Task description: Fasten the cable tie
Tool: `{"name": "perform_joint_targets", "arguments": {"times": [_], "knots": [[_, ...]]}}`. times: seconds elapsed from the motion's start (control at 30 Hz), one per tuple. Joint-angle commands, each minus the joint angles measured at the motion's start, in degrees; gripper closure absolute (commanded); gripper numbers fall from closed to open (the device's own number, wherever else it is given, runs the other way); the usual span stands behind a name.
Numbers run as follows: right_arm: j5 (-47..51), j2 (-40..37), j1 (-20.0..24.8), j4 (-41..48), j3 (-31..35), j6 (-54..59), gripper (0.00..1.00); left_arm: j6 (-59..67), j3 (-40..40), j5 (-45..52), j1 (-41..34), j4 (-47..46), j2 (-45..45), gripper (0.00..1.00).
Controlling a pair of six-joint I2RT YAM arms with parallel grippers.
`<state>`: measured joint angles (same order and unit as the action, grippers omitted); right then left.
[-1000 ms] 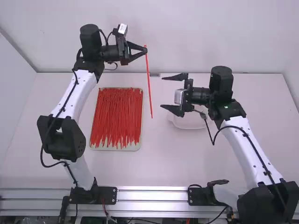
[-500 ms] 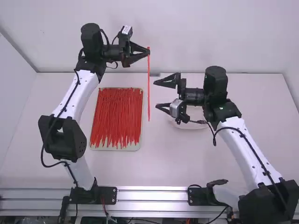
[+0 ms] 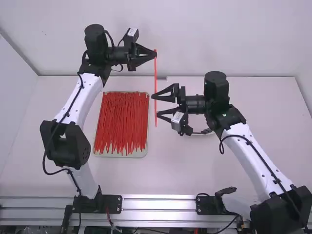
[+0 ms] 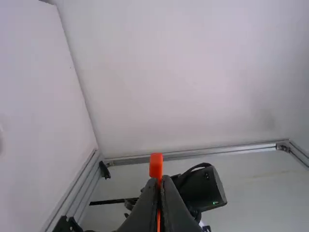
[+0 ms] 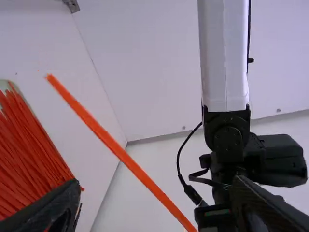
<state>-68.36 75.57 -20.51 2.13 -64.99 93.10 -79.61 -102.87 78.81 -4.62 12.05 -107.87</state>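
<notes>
Slippage is the main risk here: the left tool (image 3: 152, 52) pinches the cable tie (image 3: 155, 80) only at its very top, just under the small square head, so the long strap hangs free in the air just beside the right edge of the tray (image 3: 119, 155), toward its far end. The right tool (image 3: 155, 105), fingers spread wide, brackets the strap's lower part, apparently without touching it. If it closes off-centre, the thin strap would likely swing aside or twist, and a hard sideways pull could drag the head out of the left tool's pinch. The tie is a narrow, flat, straight strip of orange-red plastic, probably smooth and springy. The tray, a shallow pale rectangle with rounded corners, holds a dense layer of spare ties (image 3: 122, 122) on the matte white table (image 3: 273, 112).
</notes>
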Motion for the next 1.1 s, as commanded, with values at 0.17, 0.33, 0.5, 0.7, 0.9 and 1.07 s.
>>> {"name": "perform_joint_targets", "arguments": {"times": [0.17,0.33,0.5,0.7,0.9,1.07], "knots": [[-3.37,-1.01,-0.02,0.02,-1.79,-0.26,0.41,0.11,-0.98,-0.2,0.13,0.22,0.83,0.97],[-5.79,-1.01,-0.07,0.02,-1.79,-0.24,0.58,0.11,-0.94,-0.39,0.13,0.26,0.83,0.98],[-6.93,-1.01,-0.07,0.02,-1.79,-0.22,0.71,0.13,-0.94,-0.13,0.9,0.24,0.83,0.98],[-7.06,-1.01,-0.11,0.02,-1.79,-0.22,0.92,0.15,-0.68,-0.17,0.72,0.22,0.83,0.98],[-7.04,-1.01,-0.04,-0.2,-1.79,-0.24,1.0,0.59,-0.07,-0.31,0.66,0.52,0.83,0.98],[-7.02,-1.01,0.0,-0.42,-1.79,0.26,0.96,0.55,0.66,-0.26,0.66,0.28,0.83,0.98]]}}
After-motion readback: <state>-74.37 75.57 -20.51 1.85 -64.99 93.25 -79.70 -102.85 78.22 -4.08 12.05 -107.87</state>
